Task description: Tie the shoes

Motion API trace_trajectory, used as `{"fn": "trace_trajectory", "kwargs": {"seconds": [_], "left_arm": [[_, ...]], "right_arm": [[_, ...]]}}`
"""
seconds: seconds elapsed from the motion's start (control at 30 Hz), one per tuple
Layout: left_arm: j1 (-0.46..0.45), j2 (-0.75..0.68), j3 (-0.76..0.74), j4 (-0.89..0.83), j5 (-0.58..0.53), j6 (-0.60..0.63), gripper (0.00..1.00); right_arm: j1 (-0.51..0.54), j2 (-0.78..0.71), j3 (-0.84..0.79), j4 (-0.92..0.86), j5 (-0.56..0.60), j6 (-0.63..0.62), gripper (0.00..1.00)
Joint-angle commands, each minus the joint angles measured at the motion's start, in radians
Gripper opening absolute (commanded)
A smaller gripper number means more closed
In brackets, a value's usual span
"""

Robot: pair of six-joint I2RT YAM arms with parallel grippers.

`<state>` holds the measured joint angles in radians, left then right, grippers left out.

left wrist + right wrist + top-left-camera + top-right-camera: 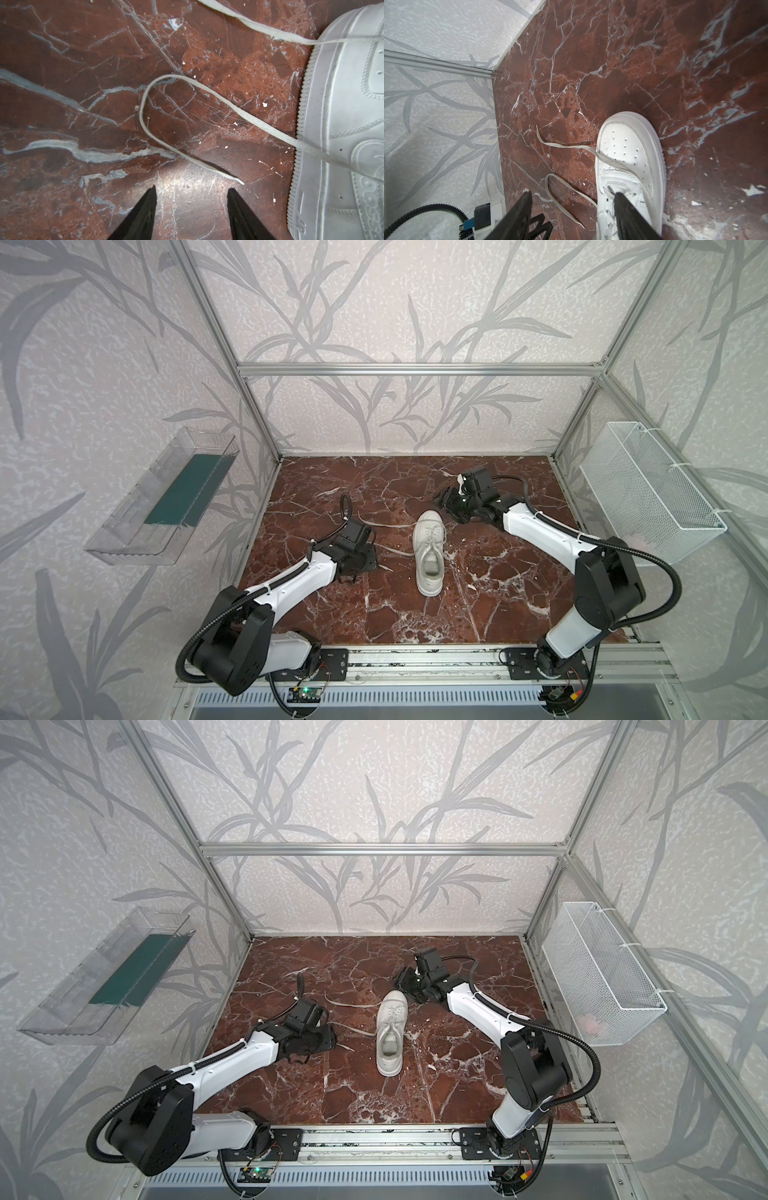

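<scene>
Pincer on left (pixel 191 187) agape, empty, beside lace (pixel 142 112)

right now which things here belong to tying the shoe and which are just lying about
For the job: white sneaker; its two loose laces; left gripper, open; right gripper, open.
Lying about: clear tray on the left wall; white wire basket on the right wall.

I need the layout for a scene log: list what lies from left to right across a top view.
Clear wall tray → left gripper → loose laces → white sneaker → wire basket. The right gripper is omitted; it overlaps the sneaker's toe.
</scene>
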<state>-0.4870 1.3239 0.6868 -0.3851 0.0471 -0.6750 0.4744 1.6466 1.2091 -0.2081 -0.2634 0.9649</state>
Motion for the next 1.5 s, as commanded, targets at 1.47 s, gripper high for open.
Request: {"fn": "trace_trajectory", "kwargs": {"seconds": [1.47], "left_arm": [[-0.155,0.288,0.252,-0.217,-0.404,-0.170,0.49]], "right_arm": [[-0.322,-0.317,-0.227,-0.073,-0.125,-0.195,0.63]]}}
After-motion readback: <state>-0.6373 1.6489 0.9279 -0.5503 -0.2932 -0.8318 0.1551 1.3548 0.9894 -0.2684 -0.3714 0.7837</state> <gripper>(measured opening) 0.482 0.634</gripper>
